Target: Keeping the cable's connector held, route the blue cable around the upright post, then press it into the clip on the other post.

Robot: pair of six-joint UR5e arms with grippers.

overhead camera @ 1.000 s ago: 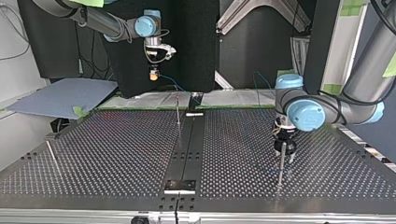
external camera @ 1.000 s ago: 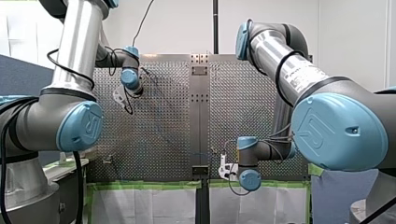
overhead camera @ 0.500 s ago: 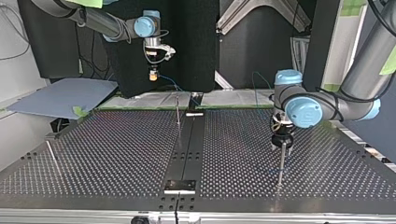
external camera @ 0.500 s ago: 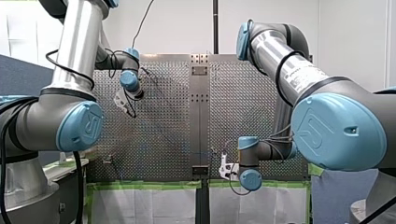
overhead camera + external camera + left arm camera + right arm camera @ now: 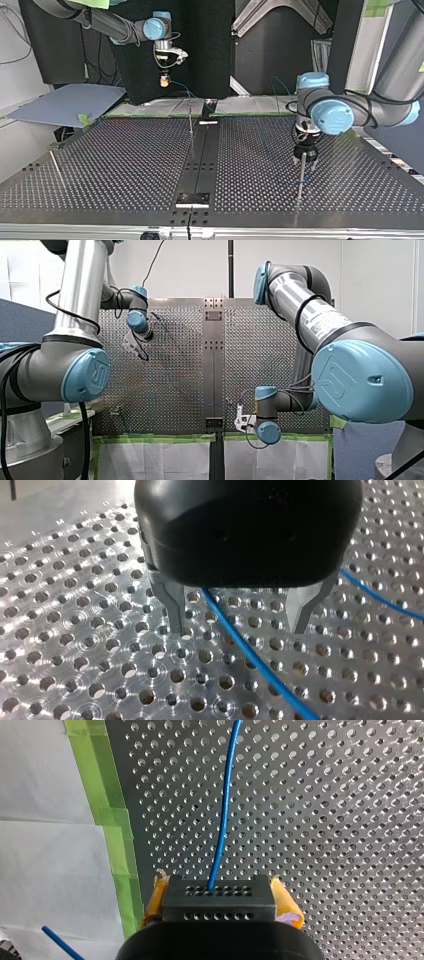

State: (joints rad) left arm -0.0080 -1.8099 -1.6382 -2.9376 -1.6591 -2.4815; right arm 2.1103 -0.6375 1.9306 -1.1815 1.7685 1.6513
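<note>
My right gripper (image 5: pixel 218 906) is shut with its yellow pads on the black connector block (image 5: pixel 218 896), and the blue cable (image 5: pixel 223 805) leaves the block over the perforated table. In the top view it hangs at the back (image 5: pixel 163 80), above the table's far edge. My left gripper (image 5: pixel 240 622) is open, its metal fingers (image 5: pixel 176 612) wide apart just above the table. The blue cable (image 5: pixel 250 652) runs loosely between them, untouched. In the top view my left gripper (image 5: pixel 303 159) is behind a thin upright post (image 5: pixel 301 177). A second post (image 5: pixel 190 119) stands at mid-table.
A black centre strip (image 5: pixel 200 160) splits the perforated table (image 5: pixel 125 165). A thin rod (image 5: pixel 55 167) leans at the top view's left. Green tape (image 5: pixel 117 820) and white sheeting edge the table beside my right gripper. Another stretch of cable (image 5: pixel 380 600) lies beside my left gripper.
My left arm's wrist has swung slightly, towards the right in the top view and upward in the front view, its gripper staying at the post. The right arm has not moved.
</note>
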